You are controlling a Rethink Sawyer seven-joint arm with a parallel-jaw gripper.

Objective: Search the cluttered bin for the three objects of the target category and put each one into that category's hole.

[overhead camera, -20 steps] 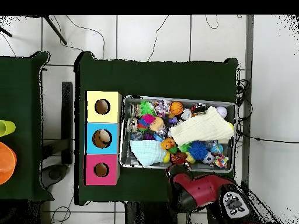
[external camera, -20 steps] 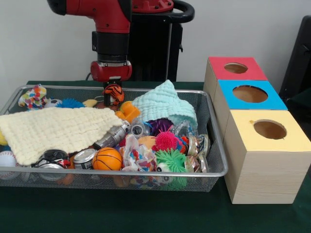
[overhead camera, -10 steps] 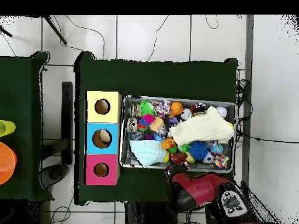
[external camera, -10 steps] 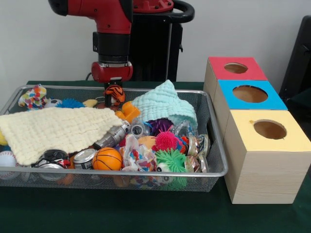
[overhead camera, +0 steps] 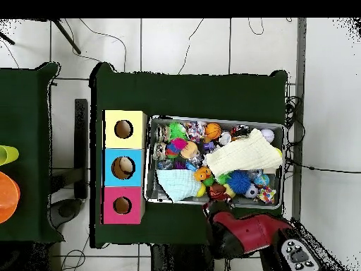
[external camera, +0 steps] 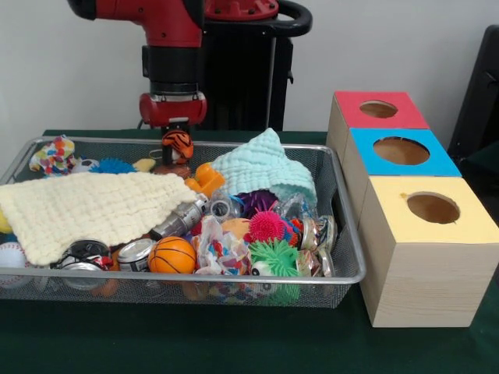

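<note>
From the front I get soft, even room light, bright enough to read every colour. The wall behind [external camera: 405, 47] is a flat pale grey without hot spots. Only faint shadows sit under the wire bin [external camera: 343, 273] and beside the wooden boxes [external camera: 421, 280] on the dark worktop [external camera: 234, 343]. Small glints show on the metal cans [external camera: 134, 253]. Fine detail is slightly soft throughout. Overhead, the white floor tiles [overhead camera: 183, 49] read bright while the worktop goes nearly black, swallowing its texture.
</note>
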